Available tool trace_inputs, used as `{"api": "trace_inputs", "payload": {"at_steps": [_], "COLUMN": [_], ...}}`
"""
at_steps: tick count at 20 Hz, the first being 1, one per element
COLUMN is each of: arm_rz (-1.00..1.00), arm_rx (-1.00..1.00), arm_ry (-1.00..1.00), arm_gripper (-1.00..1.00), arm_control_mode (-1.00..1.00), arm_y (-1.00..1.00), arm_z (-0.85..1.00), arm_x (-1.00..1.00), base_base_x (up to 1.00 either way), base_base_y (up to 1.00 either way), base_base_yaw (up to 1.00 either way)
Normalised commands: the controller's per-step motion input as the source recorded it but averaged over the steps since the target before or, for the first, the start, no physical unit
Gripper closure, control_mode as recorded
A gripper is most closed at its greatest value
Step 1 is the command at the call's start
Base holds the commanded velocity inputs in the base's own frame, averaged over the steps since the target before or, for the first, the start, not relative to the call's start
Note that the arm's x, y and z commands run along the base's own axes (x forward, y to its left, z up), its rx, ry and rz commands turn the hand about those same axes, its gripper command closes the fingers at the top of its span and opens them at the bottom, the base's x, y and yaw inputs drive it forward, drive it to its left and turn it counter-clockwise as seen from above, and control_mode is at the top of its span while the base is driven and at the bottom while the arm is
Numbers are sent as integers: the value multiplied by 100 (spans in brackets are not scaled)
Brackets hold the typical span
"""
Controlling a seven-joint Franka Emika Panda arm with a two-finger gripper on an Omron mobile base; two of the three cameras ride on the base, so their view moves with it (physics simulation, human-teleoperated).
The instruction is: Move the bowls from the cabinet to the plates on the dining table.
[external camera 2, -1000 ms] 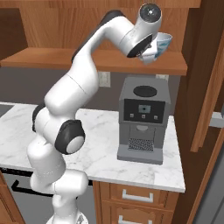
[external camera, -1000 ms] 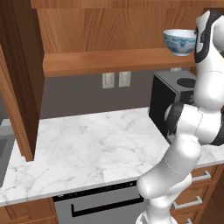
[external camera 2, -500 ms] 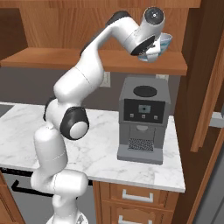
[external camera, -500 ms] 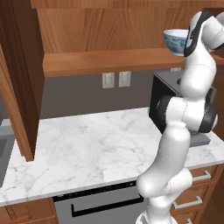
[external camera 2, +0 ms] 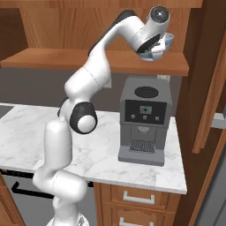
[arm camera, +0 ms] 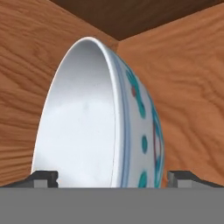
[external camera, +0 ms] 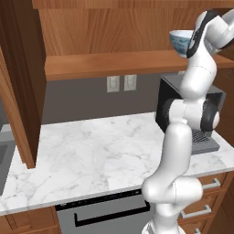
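Gripper (arm camera: 113, 177) open, straddling white bowl (arm camera: 100, 118) on cabinet shelf (external camera 2: 88, 59).

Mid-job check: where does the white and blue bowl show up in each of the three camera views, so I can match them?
Left base view: white and blue bowl at upper right on the cabinet shelf, beside the arm's wrist.
Right base view: bowl at upper centre-right, partly behind the hand.
Hand view: bowl close up, centred between the open claw tips.
Shared landmark: the wooden shelf under the bowl.
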Motion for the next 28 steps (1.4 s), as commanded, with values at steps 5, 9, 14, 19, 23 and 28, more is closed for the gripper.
{"api": "trace_inputs", "payload": {"at_steps": [5,9,14,19,23,28], "arm_rz": [0,0,0,5,13,14], "arm_rx": [0,0,0,0,-4,-6], "arm_ry": [2,0,-1,-5,0,0], "arm_gripper": [100,100,100,100,100,100], "arm_control_mode": [-100,-100,-100,-100,-100,-100], "arm_y": [0,0,-2,3,32,45], "arm_z": [0,0,10,32,32,11], "arm_x": [14,0,-7,-47,-65,-76], "base_base_x": [0,0,0,0,0,0], "base_base_y": [0,0,0,0,0,0], "base_base_yaw": [0,0,0,0,0,0]}}
